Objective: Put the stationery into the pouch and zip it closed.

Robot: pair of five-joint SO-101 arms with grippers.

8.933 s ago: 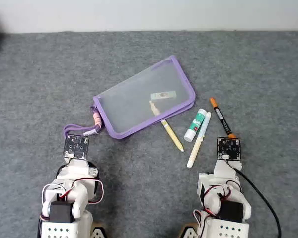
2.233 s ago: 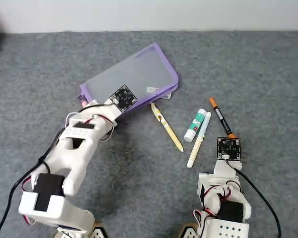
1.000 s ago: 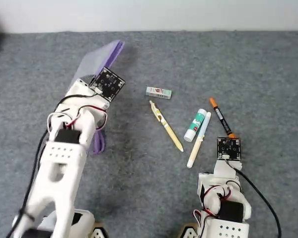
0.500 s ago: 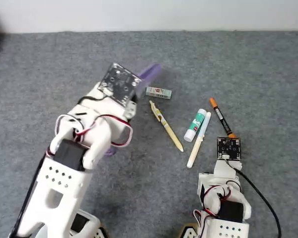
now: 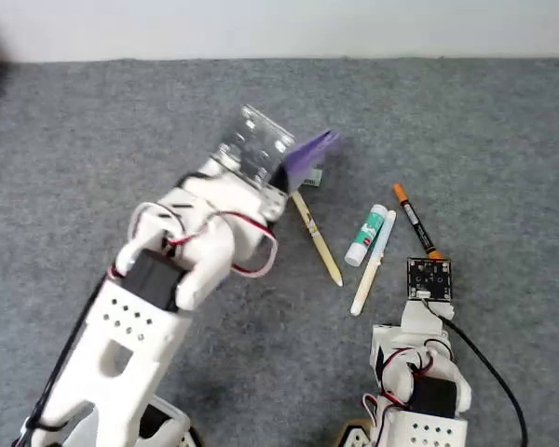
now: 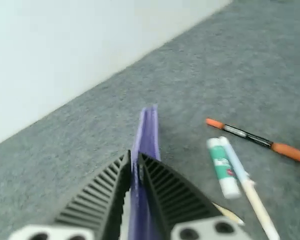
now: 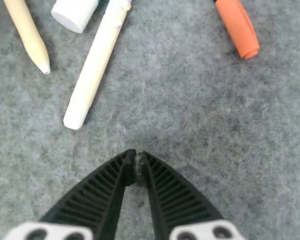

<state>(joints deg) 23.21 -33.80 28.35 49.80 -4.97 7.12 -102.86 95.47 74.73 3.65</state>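
Note:
My left gripper [image 6: 135,161] is shut on the purple pouch [image 6: 147,135], held up off the carpet and seen edge-on. In the high view the pouch [image 5: 313,149] sticks out past the left wrist, above a small eraser [image 5: 313,178] that peeks from under it. A yellow pencil [image 5: 317,238], a glue stick [image 5: 366,235], a white pen [image 5: 373,264] and an orange marker [image 5: 414,218] lie on the carpet to the right. My right gripper [image 7: 135,159] is shut on nothing, close to the carpet just short of the white pen [image 7: 94,66] and the marker's cap [image 7: 238,27].
Grey carpet [image 5: 484,130] covers the table up to a white wall [image 5: 279,28] at the back. The left arm's body [image 5: 182,261] stretches diagonally across the left-middle of the carpet.
The left arm has lifted the pouch from the middle of the carpet to over the eraser. The yellow pencil has turned slightly; the other stationery and the right arm have not moved.

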